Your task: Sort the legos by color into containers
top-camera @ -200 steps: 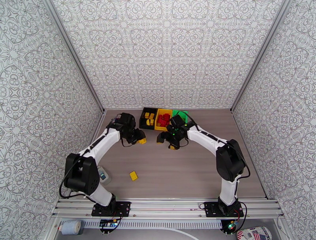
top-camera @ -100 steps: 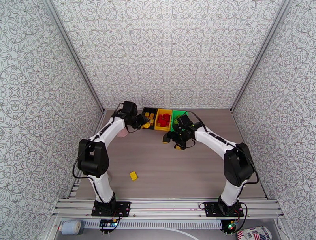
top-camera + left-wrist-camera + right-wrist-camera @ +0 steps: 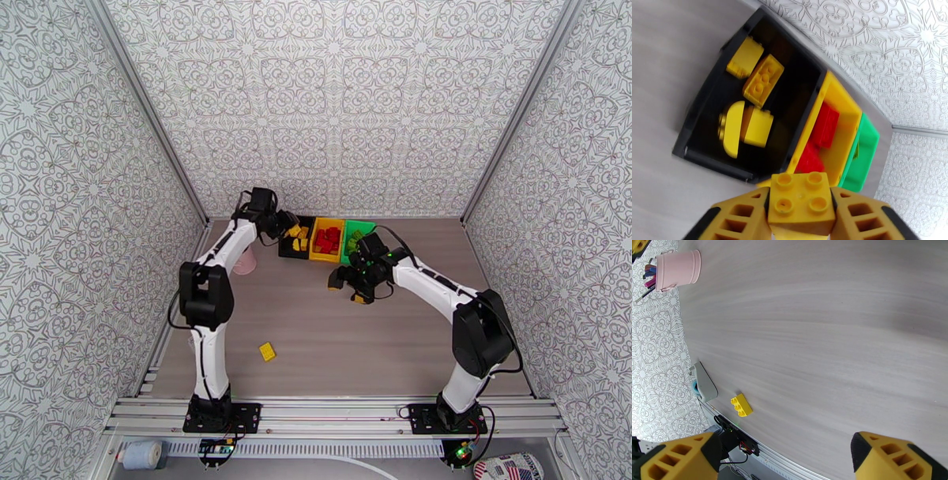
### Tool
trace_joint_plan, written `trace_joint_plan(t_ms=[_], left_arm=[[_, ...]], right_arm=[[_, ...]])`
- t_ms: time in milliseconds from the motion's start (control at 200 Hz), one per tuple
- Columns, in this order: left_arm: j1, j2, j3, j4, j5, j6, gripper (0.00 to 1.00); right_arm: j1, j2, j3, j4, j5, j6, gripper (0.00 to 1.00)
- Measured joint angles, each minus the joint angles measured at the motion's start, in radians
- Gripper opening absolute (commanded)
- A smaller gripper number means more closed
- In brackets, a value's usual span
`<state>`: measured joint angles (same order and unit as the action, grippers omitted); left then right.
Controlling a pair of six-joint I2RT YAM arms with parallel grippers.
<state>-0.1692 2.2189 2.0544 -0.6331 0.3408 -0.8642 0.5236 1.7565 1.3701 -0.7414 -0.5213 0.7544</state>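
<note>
White arm links (image 3: 430, 280), black joint housings (image 3: 207, 294), yellow hollow-ribbed claw fingers (image 3: 890, 457), seemingly thin black cables (image 3: 171, 314) looping alongside

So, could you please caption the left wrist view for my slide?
Left gripper holds a yellow brick near the black bin.

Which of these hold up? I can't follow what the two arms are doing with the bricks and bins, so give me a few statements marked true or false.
1. The black bin holds yellow bricks. True.
2. The left jaws carry a red brick. False: a yellow brick sits between them.
3. The right jaws stand wide open with nothing between them. True.
4. The green bin holds the red ones. False: the red bricks lie in the yellow bin.
5. A loose yellow brick lies on the table. True.
</note>
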Motion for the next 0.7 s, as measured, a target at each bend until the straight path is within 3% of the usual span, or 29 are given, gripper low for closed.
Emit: trace_joint_plan(t_ms=[170,335,465,700], left_arm=[[-0.005,0.129,0.216,-0.074,-0.006,0.023,0.75],[-0.02,0.098,0.222,-0.145,-0.038,0.075,0.79],[-0.045,-0.056,0.05,-0.175,-0.1,0.129,0.84],[-0.109,-0.514,-0.423,-0.211,-0.197,0.192,0.87]], right_arm=[[-0.001,-0.001,0.0,0.0,0.0,0.001,0.92],[-0.001,0.003,0.007,-0.001,-0.013,0.001,0.92],[-0.001,0.045,0.06,-0.002,-0.033,-0.003,0.92],[0.012,0.123,0.149,-0.018,-0.033,-0.01,0.9]])
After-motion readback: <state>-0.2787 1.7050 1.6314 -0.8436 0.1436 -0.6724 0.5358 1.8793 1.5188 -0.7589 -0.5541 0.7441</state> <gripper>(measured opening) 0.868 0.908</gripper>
